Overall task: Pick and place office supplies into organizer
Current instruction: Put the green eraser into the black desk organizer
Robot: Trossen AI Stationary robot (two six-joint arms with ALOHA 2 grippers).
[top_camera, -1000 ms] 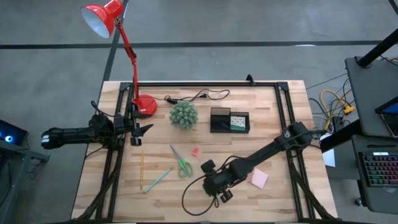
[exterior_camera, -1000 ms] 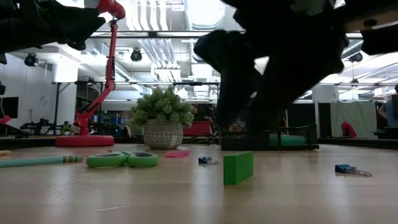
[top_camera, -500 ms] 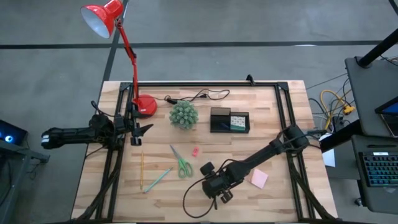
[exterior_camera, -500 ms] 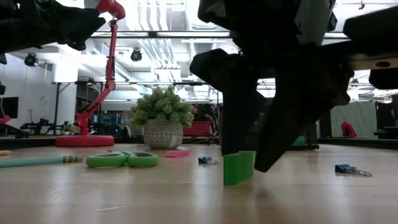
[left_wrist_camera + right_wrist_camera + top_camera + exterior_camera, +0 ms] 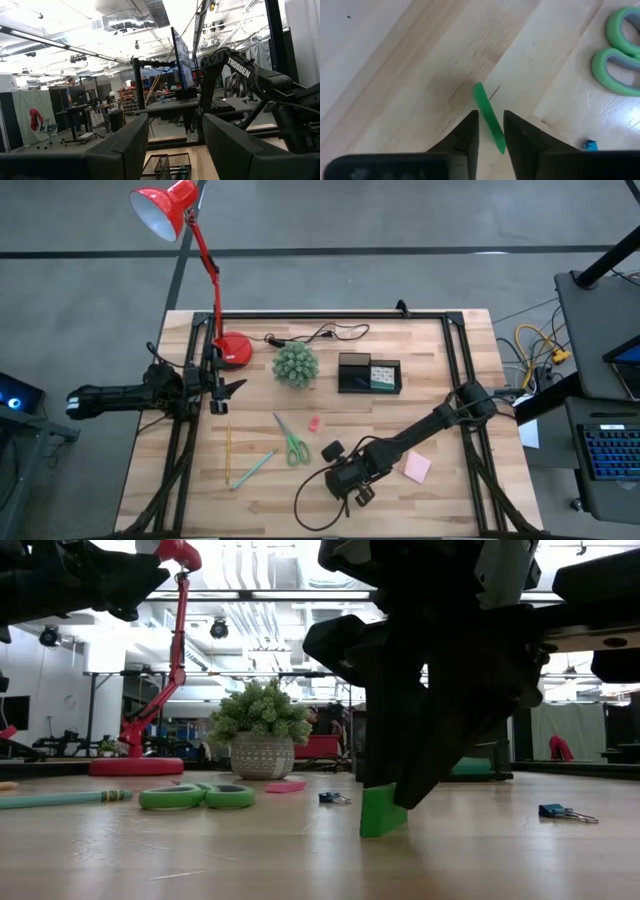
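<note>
A small green block (image 5: 383, 810) stands upright on the table near its front edge, and my right gripper (image 5: 388, 790) is shut on its top. The high view shows that gripper (image 5: 346, 484) covering the block. The black organizer (image 5: 369, 374) sits at the back, right of centre. Green-handled scissors (image 5: 291, 440), a yellow pencil (image 5: 228, 455), a light green pen (image 5: 255, 468), a pink bit (image 5: 313, 423) and a pink sticky pad (image 5: 416, 467) lie on the wood. My left gripper (image 5: 222, 388) waits open, held level, at the left edge. My right gripper pinches the green block's upper part (image 5: 490, 122) between its two fingers, across its thin width. The fingers come steeply from above, slanting down. The block stands upright with its bottom (image 5: 382, 830) on the table.
A green plant (image 5: 295, 364) in a pot and a red lamp's base (image 5: 235, 348) stand at the back left, with a black cable (image 5: 320, 335) behind them. Two small binder clips (image 5: 335, 798) (image 5: 565, 811) lie near the block.
My right gripper has sunk a little over the green block, and its fingers have closed in from both sides onto the block's top. The block has stayed standing where it was.
</note>
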